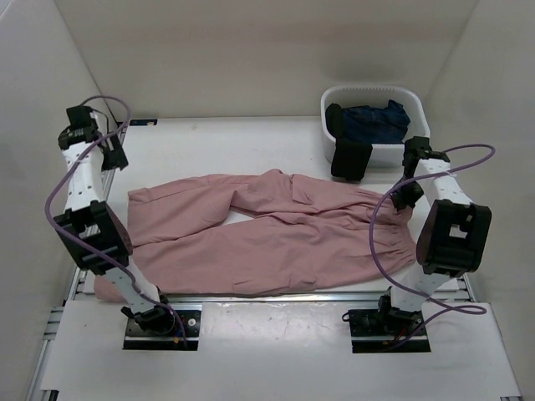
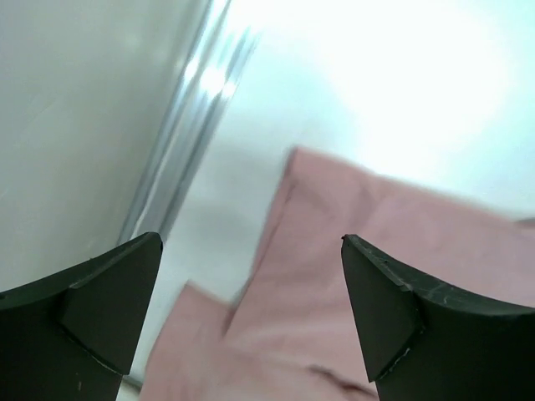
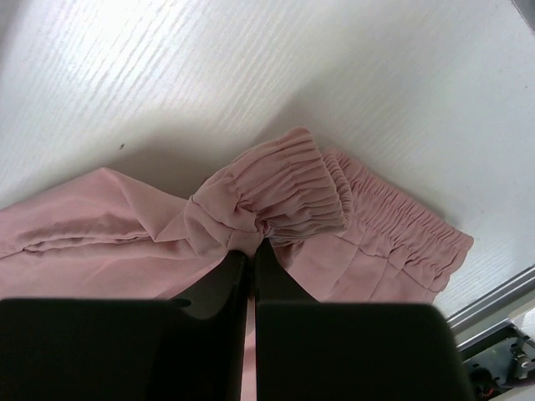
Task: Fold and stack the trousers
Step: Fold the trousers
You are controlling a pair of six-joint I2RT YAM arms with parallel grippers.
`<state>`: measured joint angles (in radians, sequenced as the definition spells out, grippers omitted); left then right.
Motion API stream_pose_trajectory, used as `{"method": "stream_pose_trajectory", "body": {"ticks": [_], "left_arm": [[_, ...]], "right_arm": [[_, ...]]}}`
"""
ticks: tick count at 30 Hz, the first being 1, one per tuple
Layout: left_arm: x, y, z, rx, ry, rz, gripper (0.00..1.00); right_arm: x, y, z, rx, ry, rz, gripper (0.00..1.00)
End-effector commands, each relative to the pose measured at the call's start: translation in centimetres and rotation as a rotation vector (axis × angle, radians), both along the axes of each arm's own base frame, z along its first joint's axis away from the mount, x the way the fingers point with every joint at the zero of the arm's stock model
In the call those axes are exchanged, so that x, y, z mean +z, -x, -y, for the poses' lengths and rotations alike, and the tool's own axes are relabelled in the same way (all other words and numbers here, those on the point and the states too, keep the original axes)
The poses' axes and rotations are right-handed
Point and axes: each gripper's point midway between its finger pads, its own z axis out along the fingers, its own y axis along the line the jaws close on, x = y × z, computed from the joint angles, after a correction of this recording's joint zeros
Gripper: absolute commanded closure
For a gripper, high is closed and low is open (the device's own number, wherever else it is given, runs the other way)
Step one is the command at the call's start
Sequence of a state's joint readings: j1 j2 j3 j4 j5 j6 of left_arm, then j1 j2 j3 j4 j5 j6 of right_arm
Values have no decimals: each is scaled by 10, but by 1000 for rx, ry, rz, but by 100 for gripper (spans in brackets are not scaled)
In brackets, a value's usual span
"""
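The dusty-pink trousers [image 1: 276, 238] lie spread flat on the white table [image 1: 217, 146], with the gathered waistband [image 1: 393, 221] at the right and the legs reaching left. My right gripper [image 1: 402, 197] is shut on a bunched fold of the waistband at its far corner. The right wrist view shows the jaws [image 3: 254, 244] pinched on the gathered waistband [image 3: 284, 184]. My left gripper [image 1: 115, 156] is open and empty, hovering above the far leg's cuff end. In the left wrist view the gripper [image 2: 251, 242] hangs over the cuff [image 2: 376, 225] without touching it.
A white basket [image 1: 393, 153] stands at the back right, holding a dark blue garment [image 1: 376, 121], with a black garment [image 1: 351, 160] draped over its front rim. A metal rail [image 2: 180, 142] runs along the table's left edge. White walls enclose the table.
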<state>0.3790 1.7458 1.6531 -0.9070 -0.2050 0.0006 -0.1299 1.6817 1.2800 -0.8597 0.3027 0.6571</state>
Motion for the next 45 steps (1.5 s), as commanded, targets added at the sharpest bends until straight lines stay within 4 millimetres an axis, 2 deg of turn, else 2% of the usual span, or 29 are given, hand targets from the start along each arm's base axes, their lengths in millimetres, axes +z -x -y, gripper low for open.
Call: {"method": "stream_pose_trajectory", "body": {"ticks": [1, 3, 6, 9, 15, 16, 17, 18, 19, 21, 24, 25, 26, 28, 29, 31, 32, 33, 34, 35, 36, 37, 38, 39, 40, 42, 43, 44, 45], "left_arm": [[-64, -15, 17, -53, 104, -169, 0], [-97, -21, 21, -65, 170, -259, 0], [-128, -25, 37, -100, 261, -316, 0], [-146, -27, 51, -130, 307, -345, 0], [-193, -15, 51, -114, 306, -465, 0], [-202, -18, 50, -113, 311, -476, 4], [-205, -20, 49, -113, 311, -478, 24], [-207, -22, 49, -113, 311, -477, 54], [-201, -30, 48, -118, 310, -451, 83], [-193, -40, 45, -121, 297, -418, 86], [-130, -84, 17, -101, 151, -235, 86], [-104, -97, 4, -84, 103, -160, 86], [-52, -111, -10, -59, 15, -45, 86], [-2, -116, -18, -37, -51, 55, 86], [35, -109, -21, -19, -95, 121, 86], [53, -88, -21, 6, -130, 132, 86], [82, -65, -25, 42, -170, 173, 86], [52, -42, -23, 50, -146, 93, 86], [47, -23, -24, 65, -138, 68, 86], [42, -2, -32, 98, -134, 51, 86], [24, 33, -24, 109, -115, -3, 86], [17, 53, -22, 126, -117, -33, 86], [24, 77, -19, 149, -140, -24, 86], [-7, 106, -12, 162, -117, -109, 86], [-15, 123, -9, 175, -116, -133, 86], [-25, 160, -6, 220, -133, -160, 86], [-54, 188, 2, 230, -107, -245, 86], [-63, 200, 3, 248, -109, -263, 86], [-67, 214, 0, 285, -115, -260, 86]], "right_arm": [[-3, -6, 9, 18, 35, -24, 100], [1, -13, 10, 27, 38, -23, 100], [2, -15, 10, 36, 37, -39, 100], [2, -21, 13, 33, 47, -37, 100], [-3, -23, 13, 34, 44, -57, 100], [-3, -23, 13, 34, 44, -57, 100], [-3, -26, 14, 34, 44, -55, 100], [0, -29, 14, 34, 45, -45, 100], [0, -29, 14, 34, 46, -45, 100], [10, -39, 19, 32, 53, -11, 100], [26, -46, 27, 26, 71, 26, 100], [38, -51, 33, 11, 86, 60, 100], [51, -52, 38, -1, 93, 97, 100], [76, -54, 39, 1, 96, 181, 100], [81, -52, 37, 4, 92, 203, 100], [92, -40, 30, 12, 76, 244, 100], [93, -32, 28, 4, 74, 250, 100], [93, -21, 26, -4, 69, 245, 100], [107, -8, 25, -20, 83, 290, 100], [90, 12, 23, -48, 77, 252, 100], [87, 27, 21, -64, 80, 244, 100], [97, 42, 19, -84, 90, 296, 100], [79, 64, 19, -125, 86, 253, 100], [74, 80, 20, -155, 79, 233, 100], [79, 92, 17, -170, 79, 266, 100], [54, 116, 10, -202, 48, 218, 100], [48, 125, 4, -209, 22, 213, 100], [28, 139, -3, -229, -8, 152, 100], [20, 146, -7, -242, -24, 121, 100]]}}
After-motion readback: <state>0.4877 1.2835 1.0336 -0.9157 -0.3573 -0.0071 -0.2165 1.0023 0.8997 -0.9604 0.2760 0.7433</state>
